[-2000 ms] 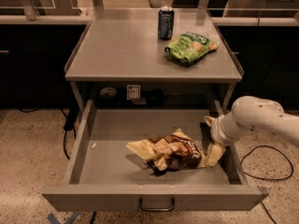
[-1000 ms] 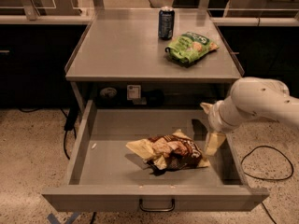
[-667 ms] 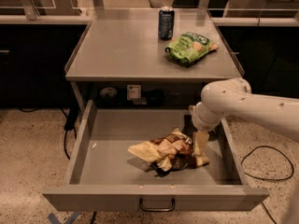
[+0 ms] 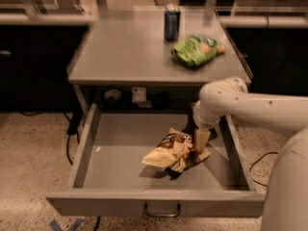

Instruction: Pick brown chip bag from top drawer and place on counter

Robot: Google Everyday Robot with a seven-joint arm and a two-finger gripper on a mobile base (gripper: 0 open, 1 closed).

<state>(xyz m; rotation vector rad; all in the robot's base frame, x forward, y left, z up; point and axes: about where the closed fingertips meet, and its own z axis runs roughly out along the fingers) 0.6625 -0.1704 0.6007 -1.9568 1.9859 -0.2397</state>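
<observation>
The brown chip bag point(image 4: 174, 153), dark brown with pale tan parts, lies crumpled in the right middle of the open top drawer point(image 4: 87, 146). The drawer's wire pull handle point(image 4: 162, 211) is on the front panel. My gripper point(image 4: 196, 134) reaches down into the drawer from the right and is open at the bag's right end, with a pale finger point(image 4: 202, 141) against the bag's edge. The counter point(image 4: 130, 47) is the grey tabletop above the drawer.
A green chip bag point(image 4: 196, 49) and a dark blue can point(image 4: 172, 22) stand at the counter's back right. My white arm point(image 4: 260, 107) crosses over the drawer's right wall. Black cables point(image 4: 72, 136) hang to the floor at the left.
My gripper has moved left from the drawer's right side to the right end of the brown chip bag. The bag has stayed in about the same place.
</observation>
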